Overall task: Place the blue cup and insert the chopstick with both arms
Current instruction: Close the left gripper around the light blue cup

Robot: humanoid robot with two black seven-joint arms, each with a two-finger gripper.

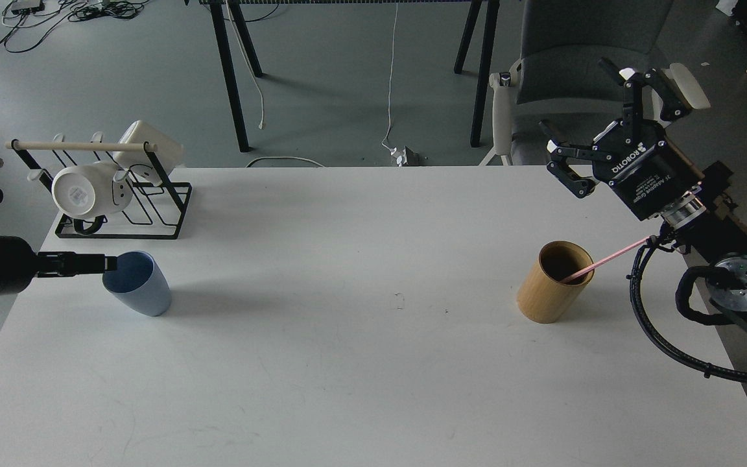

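The blue cup [140,288] stands upright on the white table [347,376] at the left. My left gripper [109,263] comes in low from the left edge, seen side-on as one thin dark bar; its tip is at the cup's left rim, and I cannot tell its fingers apart. The pink chopstick [607,261] leans out to the right of a tan bamboo cylinder [552,285] on the table's right side. My right gripper [597,123] hangs above and behind the cylinder, fingers spread open and empty.
A black wire rack [153,214] with a pale wooden rod and white mugs [85,189] stands at the back left, just behind the cup. A grey chair [574,52] and black table legs are beyond the far edge. My right arm's cables [665,344] hang over the right edge.
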